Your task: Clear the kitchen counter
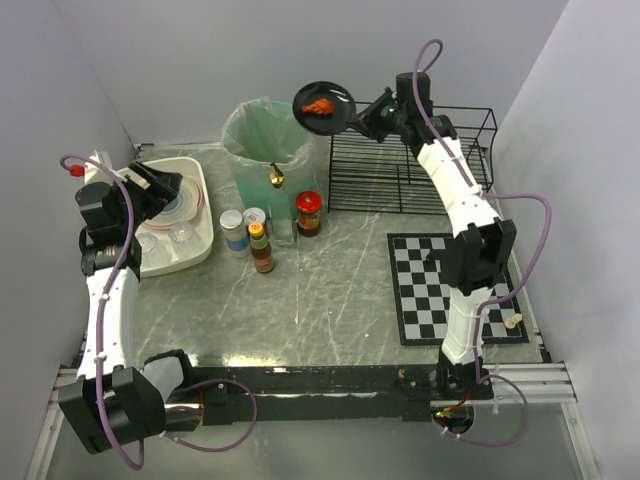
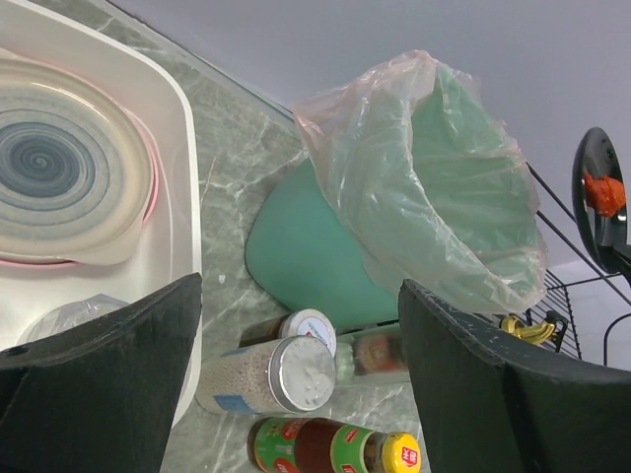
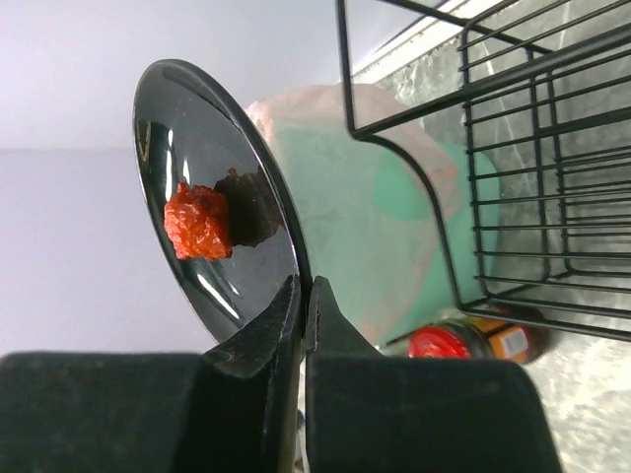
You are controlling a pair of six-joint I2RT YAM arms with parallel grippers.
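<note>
Bench [image 1: 330, 290], a flat rectangle of grey, white-veined marble pattern, lies before the arms, its long axis left to right. Right claw [image 3: 306, 296] is clamped on a glossy round black plate [image 3: 173, 138]; left claw [image 2: 301, 305] stands apart above a white tub [image 1: 207, 215].

Counter [image 1: 320, 300] is grey marble w/ white veins. Mat [image 1: 425, 300]: black & white checks. Tub [image 1: 207, 205] plain white; dish [image 2: 59, 168] has a grey-blue swirl w/ a pink edge. Bin [image 1: 255, 170] mint green, bag [image 2: 394, 118] clear, pinkish. Plate [image 3: 197, 128] glossy black, lump [image 3: 197, 222] red-orange. Rack [image 1: 410, 165] black wire. Jar [image 1: 309, 212]: red lid. Sauce bottle [image 1: 262, 250]: yellow cap, green label.
</note>
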